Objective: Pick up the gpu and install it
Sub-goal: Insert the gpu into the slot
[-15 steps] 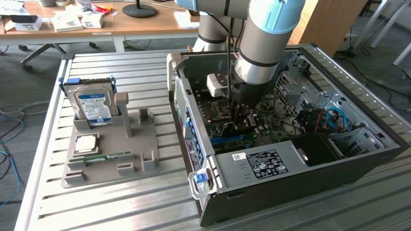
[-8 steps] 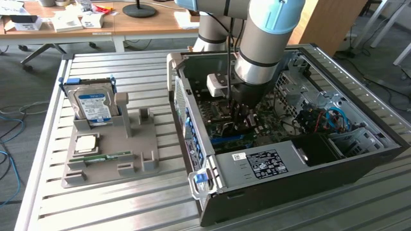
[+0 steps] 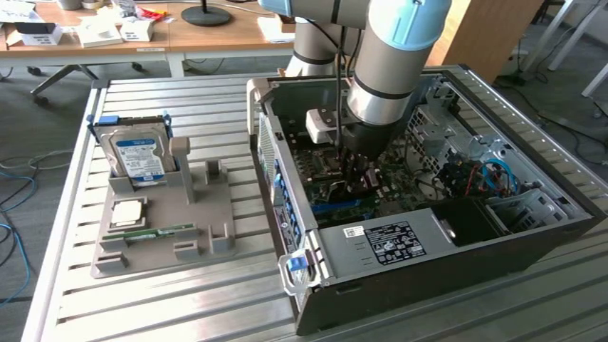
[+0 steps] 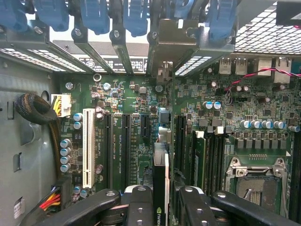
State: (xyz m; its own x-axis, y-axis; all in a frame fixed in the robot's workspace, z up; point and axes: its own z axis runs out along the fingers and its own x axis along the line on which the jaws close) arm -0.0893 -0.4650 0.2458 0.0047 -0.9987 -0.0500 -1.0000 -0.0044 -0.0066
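Your arm point(image 3: 389, 68) was a fat grey tube, upper middle of the exterior frame, with a light-blue joint cap point(image 3: 409, 21) on top and a black ring near its lower end. A white box point(image 3: 321, 125) sat beside the wrist, and a thin dark cable point(image 3: 339, 78) ran up along the tube. Below that, your gripper point(image 3: 361, 174) was black. In the wrist view the gripper point(image 4: 162, 207) had glossy black linkage bars point(image 4: 84, 209) and fingers point(image 4: 141, 207), all dotted with round silver screw heads point(image 4: 141, 189).
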